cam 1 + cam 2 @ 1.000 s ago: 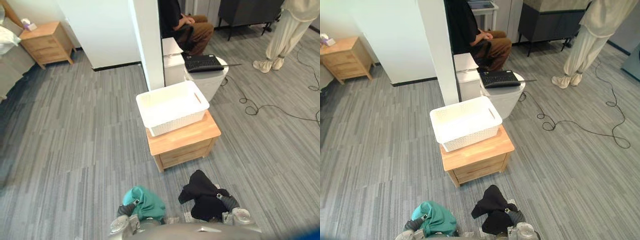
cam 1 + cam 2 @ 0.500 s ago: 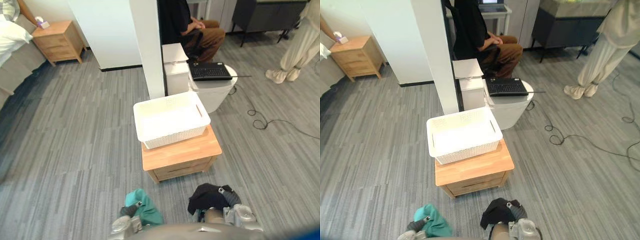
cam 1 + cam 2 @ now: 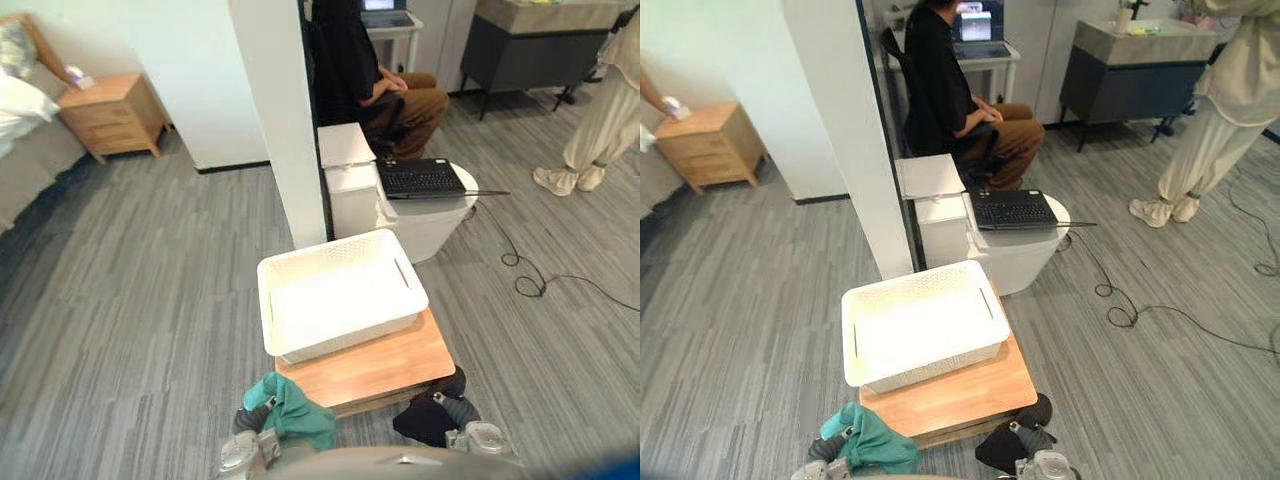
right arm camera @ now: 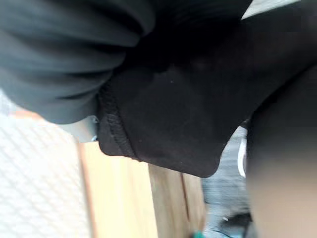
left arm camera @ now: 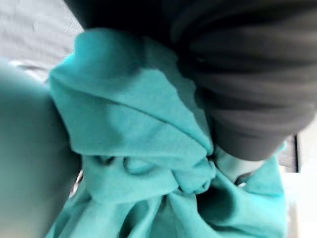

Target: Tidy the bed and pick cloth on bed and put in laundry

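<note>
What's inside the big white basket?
Nothing that I can see: the white basket shows a bare white bottom, though its near wall hides a strip. The teal cloth and black cloth are both outside it.

Light wooden cabinet just ahead of left hand and right hand. Farther out, white pillar, white box, black laptop open on round white stool. Beyond these, seated person in dark top and brown trousers. Far off to the right-hand side, standing person in pale clothes; far left, wooden nightstand.
</note>
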